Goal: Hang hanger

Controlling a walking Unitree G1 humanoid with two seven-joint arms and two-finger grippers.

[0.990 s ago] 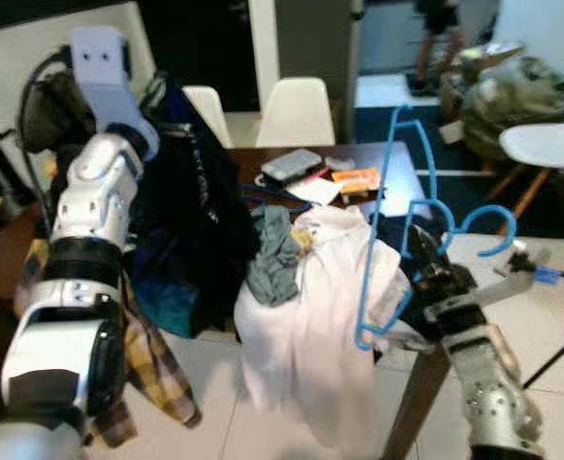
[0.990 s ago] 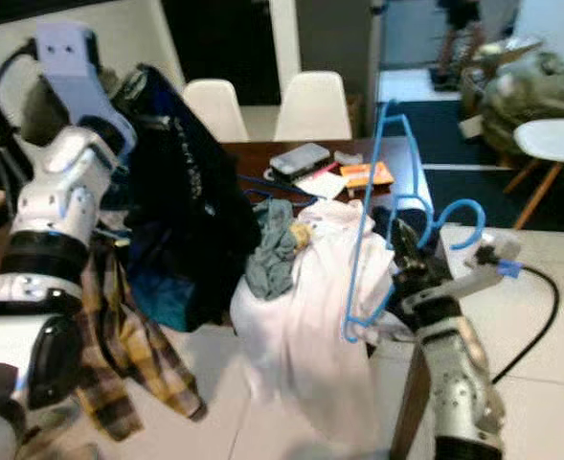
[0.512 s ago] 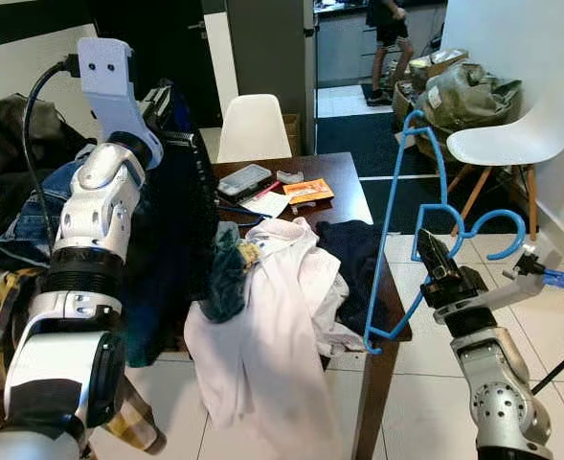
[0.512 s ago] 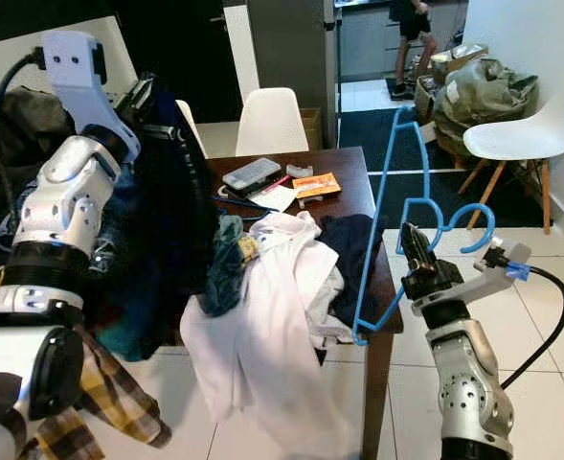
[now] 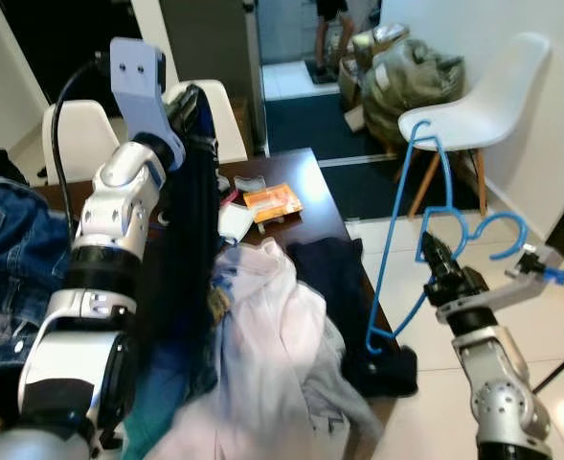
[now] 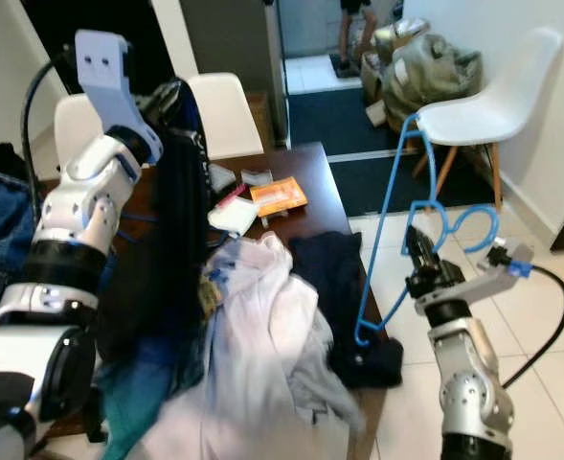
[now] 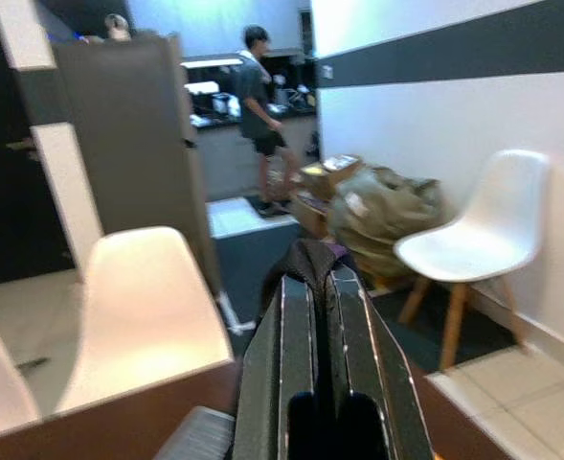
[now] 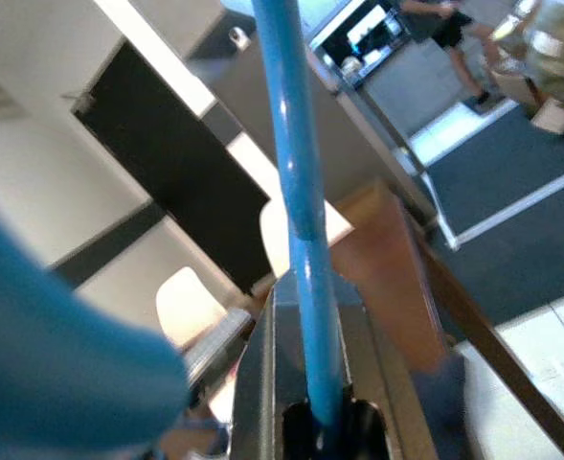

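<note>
The right pincer [image 5: 433,251] is clamped on the blue hanger [image 5: 394,230], and in the right wrist view the blue wire [image 8: 296,182] runs straight between its 2 black fingers [image 8: 259,383]. The hanger is held upright in the air beside the right edge of the dark wooden surface [image 5: 305,182], with its hook [image 5: 492,233] pointing toward the robot's right and its lowest corner just above a dark garment [image 5: 334,278] that hangs over the edge.

The left pincer [image 5: 188,101] is raised high over the far left part of the surface, and its 2 fingers [image 7: 299,326] are pressed together on a dark piece of clothing [image 5: 191,240] that hangs down from it in a long fold.

On the surface lie a white shirt [image 5: 272,335], an orange packet [image 5: 270,201] and some small papers. Blue jeans [image 5: 9,249] are piled at the left. 2 white chairs [image 5: 219,110] stand behind the surface, and another white chair [image 5: 487,96] stands at the right near the wall, beside a green bag [image 5: 411,72]. A person [image 7: 258,110] stands in the room behind.
</note>
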